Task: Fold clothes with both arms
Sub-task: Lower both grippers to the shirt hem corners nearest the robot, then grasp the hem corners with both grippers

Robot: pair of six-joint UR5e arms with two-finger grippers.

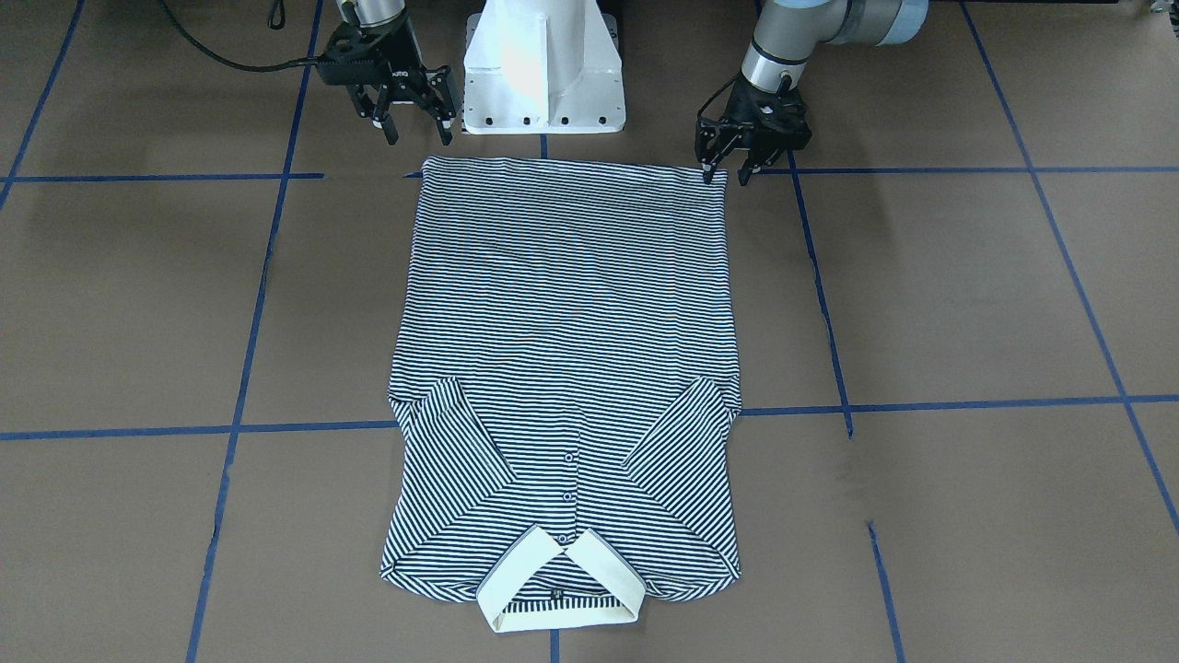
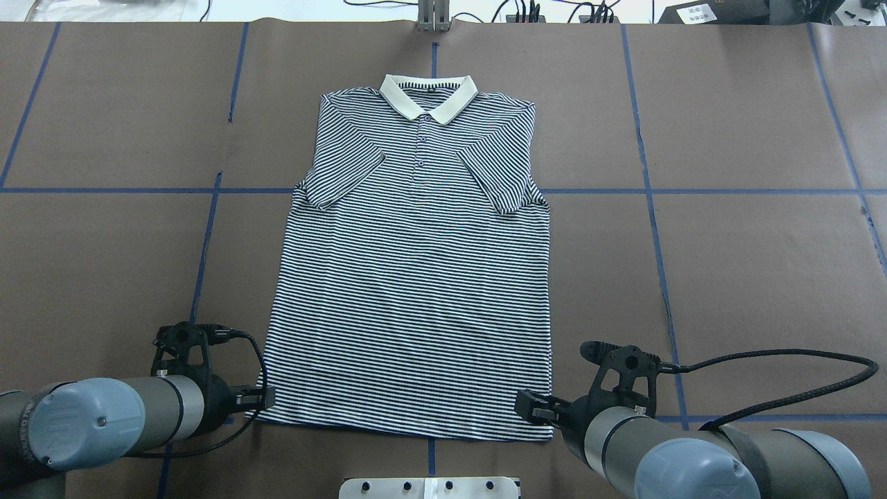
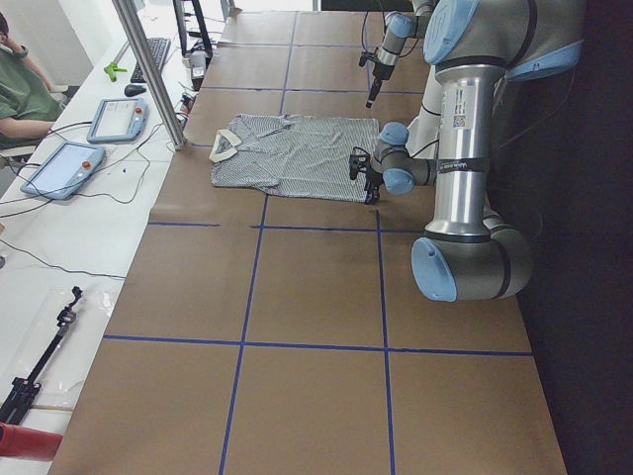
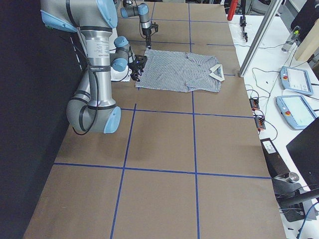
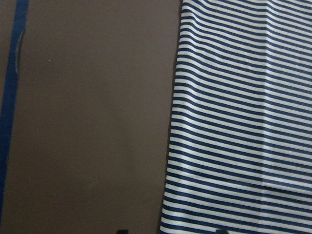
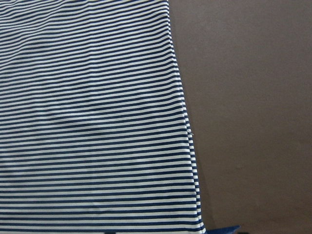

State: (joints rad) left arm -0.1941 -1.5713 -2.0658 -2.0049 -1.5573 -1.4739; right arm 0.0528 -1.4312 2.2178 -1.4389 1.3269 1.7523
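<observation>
The left gripper (image 1: 726, 173) has its fingers (image 1: 707, 171) moderately apart and pointing down at one corner of the polo shirt (image 1: 562, 304). In the front-facing view one fingertip meets the very corner of the hem (image 1: 571, 166), while the other stands just off the cloth over the bare table (image 1: 967, 304). The left wrist view agrees: the shirt's side edge runs up between the two dark fingertips at the bottom of the frame, so the fingers straddle that edge without being closed on it. Whether the inner tip actually presses the fabric cannot be told. The right gripper (image 1: 420, 136) has its fingers (image 1: 391, 129) spread wide and holds nothing. They hang clear of the cloth, with the other hem corner just beyond the fingertips. In the right wrist view that corner lies at the lower edge of the frame, striped cloth on one side and brown table on the other, and both fingertips just show. From both pairs of fingers the shirt stretches flat and face up, away from the robot. Its hem is the nearest part, its body lies between the two grippers' lines of reach, both short sleeves (image 1: 461, 451) are folded in over the chest, and the cream collar (image 1: 562, 589) lies farthest from the fingers. Blue tape lines (image 1: 921, 403) cross the table outside each gripper.
</observation>
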